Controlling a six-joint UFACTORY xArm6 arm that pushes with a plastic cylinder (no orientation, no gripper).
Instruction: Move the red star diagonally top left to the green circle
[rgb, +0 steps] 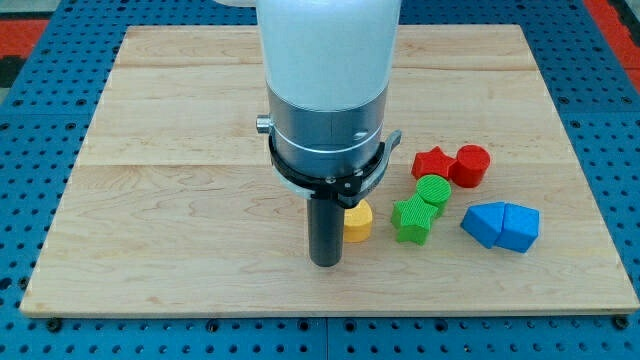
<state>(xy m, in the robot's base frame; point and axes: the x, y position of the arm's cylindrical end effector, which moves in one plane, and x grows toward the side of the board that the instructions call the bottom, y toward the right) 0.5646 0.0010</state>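
The red star (431, 162) lies right of the board's middle, touching a red round block (470, 165) on its right. The green circle (433, 191) sits just below the red star, touching it. A green star (411, 219) lies below and left of the green circle, touching it. My tip (325, 262) rests on the board left of these blocks, right beside a yellow block (357, 221) that the rod partly hides. The tip is well left of and below the red star.
Two blue blocks (500, 226) lie together at the lower right of the group. The wooden board (160, 200) sits on a blue pegboard table. The arm's white and grey body (325, 90) hides the board's top middle.
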